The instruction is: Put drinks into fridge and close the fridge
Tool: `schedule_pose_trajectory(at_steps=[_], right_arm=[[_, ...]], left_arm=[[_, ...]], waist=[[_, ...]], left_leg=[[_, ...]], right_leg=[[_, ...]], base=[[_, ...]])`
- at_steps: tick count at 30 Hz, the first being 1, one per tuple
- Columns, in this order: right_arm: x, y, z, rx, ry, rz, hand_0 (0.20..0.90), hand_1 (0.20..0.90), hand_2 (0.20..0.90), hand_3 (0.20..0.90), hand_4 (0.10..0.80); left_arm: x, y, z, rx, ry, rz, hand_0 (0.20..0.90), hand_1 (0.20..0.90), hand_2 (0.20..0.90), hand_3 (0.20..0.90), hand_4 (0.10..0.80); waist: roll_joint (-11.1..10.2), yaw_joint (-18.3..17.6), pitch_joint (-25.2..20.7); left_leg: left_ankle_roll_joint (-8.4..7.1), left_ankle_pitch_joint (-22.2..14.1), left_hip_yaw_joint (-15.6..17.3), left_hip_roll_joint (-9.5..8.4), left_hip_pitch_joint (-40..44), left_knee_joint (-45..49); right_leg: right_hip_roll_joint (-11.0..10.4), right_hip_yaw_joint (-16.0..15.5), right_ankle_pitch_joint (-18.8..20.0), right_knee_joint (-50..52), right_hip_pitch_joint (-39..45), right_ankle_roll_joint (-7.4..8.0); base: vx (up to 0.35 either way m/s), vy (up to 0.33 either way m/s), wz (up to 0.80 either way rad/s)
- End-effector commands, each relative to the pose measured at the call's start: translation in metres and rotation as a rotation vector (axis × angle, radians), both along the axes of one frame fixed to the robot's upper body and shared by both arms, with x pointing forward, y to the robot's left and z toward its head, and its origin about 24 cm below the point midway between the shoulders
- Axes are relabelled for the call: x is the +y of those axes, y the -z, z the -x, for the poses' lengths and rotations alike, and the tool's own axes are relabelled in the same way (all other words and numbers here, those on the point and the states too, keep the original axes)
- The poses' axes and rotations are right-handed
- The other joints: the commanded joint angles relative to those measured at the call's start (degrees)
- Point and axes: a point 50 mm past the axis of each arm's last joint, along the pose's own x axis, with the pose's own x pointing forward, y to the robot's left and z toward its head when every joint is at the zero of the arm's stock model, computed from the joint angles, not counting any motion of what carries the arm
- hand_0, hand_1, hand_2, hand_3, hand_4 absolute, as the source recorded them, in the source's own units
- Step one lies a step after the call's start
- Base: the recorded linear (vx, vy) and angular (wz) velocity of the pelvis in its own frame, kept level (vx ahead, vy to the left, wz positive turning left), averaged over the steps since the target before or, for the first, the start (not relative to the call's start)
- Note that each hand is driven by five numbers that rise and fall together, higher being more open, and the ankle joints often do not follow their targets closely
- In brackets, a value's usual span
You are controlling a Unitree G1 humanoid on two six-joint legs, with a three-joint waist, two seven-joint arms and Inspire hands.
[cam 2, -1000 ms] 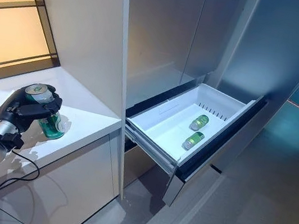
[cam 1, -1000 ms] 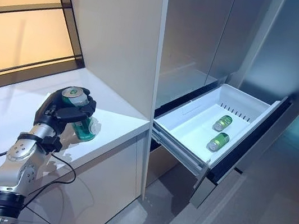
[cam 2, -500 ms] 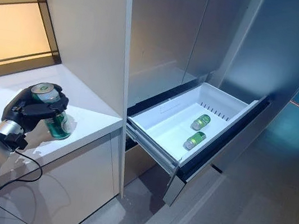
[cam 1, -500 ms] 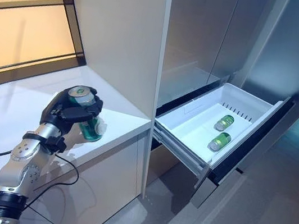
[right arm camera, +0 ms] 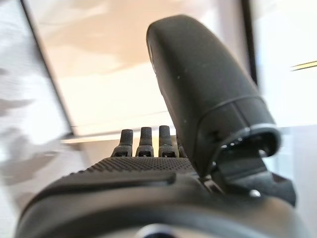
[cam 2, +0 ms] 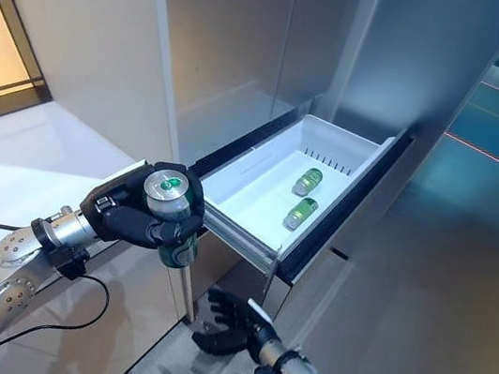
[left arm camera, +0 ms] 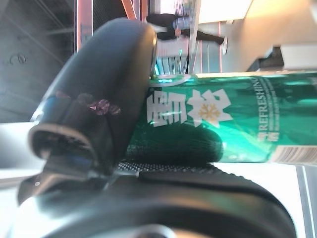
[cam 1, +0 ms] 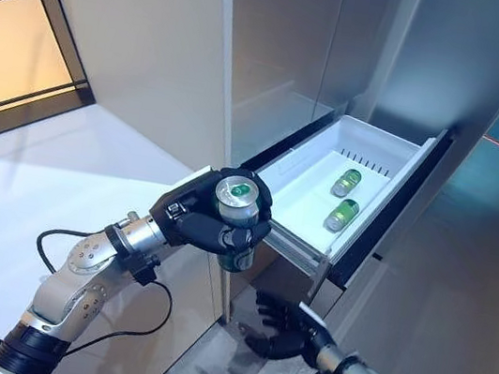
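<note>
— Where's your can right now?

— It's in your left hand (cam 1: 210,226). The green can (cam 1: 236,206) stands upright with its silver top facing up, your fingers (cam 1: 239,238) curled round its body and the thumb (left arm camera: 106,94) pressed against the side, so the grip wraps it from both sides. You can see the green label running past the thumb in the left wrist view.

— And where does that put it against the fridge?

— You're holding it in the air just off the corner of the white counter (cam 1: 60,185), near the front left corner of the open white drawer (cam 1: 307,182). The can is not over the drawer's inside; it sits just beside the front rim.

— Anything in the drawer?

— Two green cans (cam 1: 347,183) (cam 1: 341,215) lie on their sides towards the right of it, near each other.

— Your other hand?

— Your right hand (cam 1: 282,326) hangs low below the drawer front, above the grey floor (cam 1: 457,315), fingers spread and relaxed, holding nothing
</note>
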Motion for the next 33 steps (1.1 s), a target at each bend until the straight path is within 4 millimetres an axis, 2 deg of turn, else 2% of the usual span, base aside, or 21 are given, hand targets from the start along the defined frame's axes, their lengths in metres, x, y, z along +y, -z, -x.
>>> schedule_pose_trajectory(at_steps=[1,5,11,20,27,33], right_arm=[[0.023,-0.093,-0.040,-0.340,-0.099,-0.275,0.900,0.900,0.900,0.900,0.800],[0.030,-0.129,-0.047,-0.415,-0.149,-0.400,0.900,0.900,0.900,0.900,0.800],[0.049,-0.154,-0.046,-0.420,-0.262,-0.525,0.900,0.900,0.900,0.900,0.800],[0.078,-0.172,-0.037,-0.409,-0.448,-0.577,0.900,0.900,0.900,0.900,0.800],[0.093,-0.177,-0.027,-0.367,-0.566,-0.591,0.900,0.900,0.900,0.900,0.800],[0.102,-0.182,-0.023,-0.360,-0.601,-0.622,0.900,0.900,0.900,0.900,0.800]], left_arm=[[-0.004,-0.075,-0.003,-0.384,0.081,0.212,0.300,0.300,0.300,0.200,0.100],[-0.010,-0.071,-0.004,-0.347,0.116,0.215,0.300,0.300,0.300,0.200,0.100],[-0.026,-0.067,-0.007,-0.287,0.167,0.203,0.300,0.300,0.300,0.200,0.100],[-0.047,-0.061,-0.012,-0.237,0.192,0.172,0.300,0.300,0.300,0.200,0.100],[-0.055,-0.061,-0.012,-0.227,0.212,0.160,0.300,0.300,0.300,0.200,0.100],[-0.061,-0.059,-0.011,-0.197,0.232,0.187,0.300,0.300,0.300,0.200,0.100]], waist=[[-0.8,0.3,-1.1],[-0.9,0.5,-1.3],[-1.3,0.7,-1.8],[-1.7,0.9,-2.1],[-2.1,1.1,-2.2],[-2.2,1.3,-2.2]], left_leg=[[1.33,-3.4,0.8,-1.86,1.0,0.6],[1.41,-3.4,1.1,-1.85,0.6,0.6],[1.38,-3.3,1.3,-1.85,0.5,0.6],[1.26,-3.0,1.3,-1.89,0.4,0.7],[1.15,-2.8,1.3,-1.92,0.1,0.8],[1.14,-2.8,1.4,-1.96,0.0,0.9]], right_leg=[[0.1,2.1,-3.8,4.6,-0.1,2.20],[0.1,2.2,-3.7,4.4,-0.3,2.07],[0.2,2.1,-3.5,3.9,-0.2,1.95],[0.2,1.8,-3.2,3.6,0.1,1.84],[0.3,1.7,-3.1,3.4,0.0,1.86],[0.2,1.7,-2.9,3.4,-0.1,1.89]], base=[[-0.032,0.005,-0.07],[-0.023,0.000,-0.06],[-0.018,-0.010,-0.03],[0.000,0.000,0.00],[0.000,0.000,0.00],[0.000,0.000,0.00]])
